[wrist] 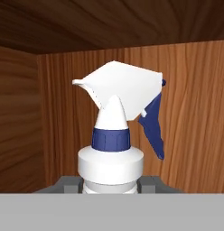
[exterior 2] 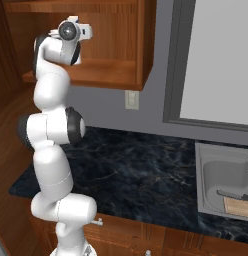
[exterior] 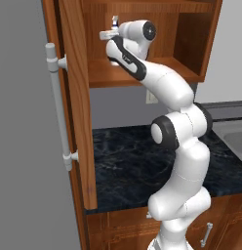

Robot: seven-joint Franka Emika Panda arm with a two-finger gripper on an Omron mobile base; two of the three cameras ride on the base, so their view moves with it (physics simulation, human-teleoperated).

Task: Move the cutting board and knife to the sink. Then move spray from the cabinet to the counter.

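Hand view: spray bottle upright inside cabinet, hand pinching its body. Advice: lift straight, clear the shelf edge, keep upright, then lower to desk.

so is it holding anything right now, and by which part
It looks so: the gripper has its jaws on either side of the spray, low on the bottle's white body under the blue collar, inside the cabinet. Actual contact is hidden at the frame's bottom edge.

Grey wall behind, pale outlet centre frame, dark-framed window upper right, brown drawer fronts lower right.
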